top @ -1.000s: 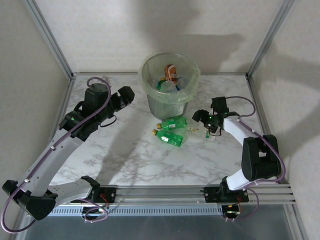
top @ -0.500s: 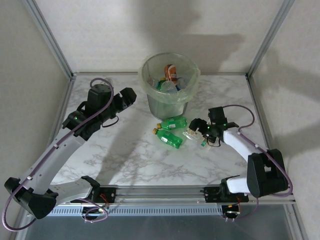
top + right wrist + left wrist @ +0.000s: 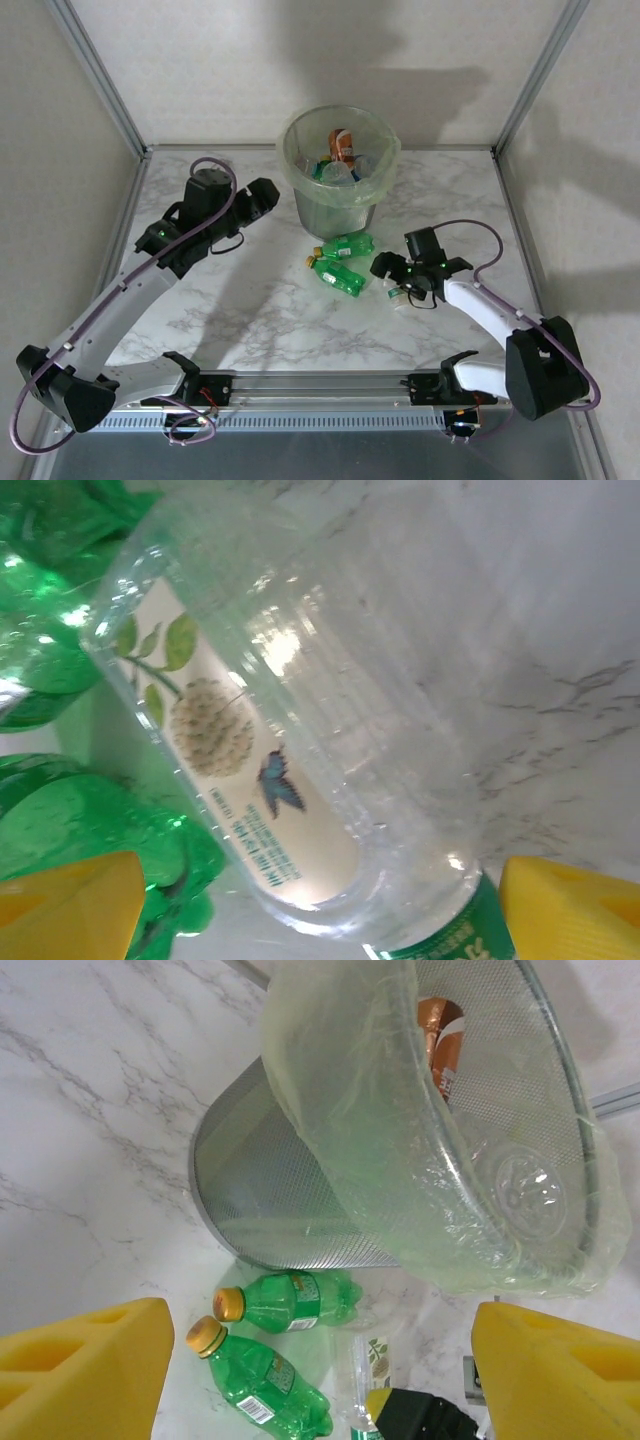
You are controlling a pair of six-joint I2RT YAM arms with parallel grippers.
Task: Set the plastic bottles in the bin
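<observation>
A: Clear bottle, whereabouts?
B: Lying mid-table, just before the bin, beside green bottles. Long axis slanted between spread right fingers, ungrasped. Left fingers spread, empty, farther off.

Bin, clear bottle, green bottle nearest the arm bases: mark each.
bin (image 3: 325, 220), top external view, grey mesh wall below the liner.
clear bottle (image 3: 300, 710), right wrist view, mid-body beside the label.
green bottle (image 3: 340, 279), top external view, middle of its body.
</observation>
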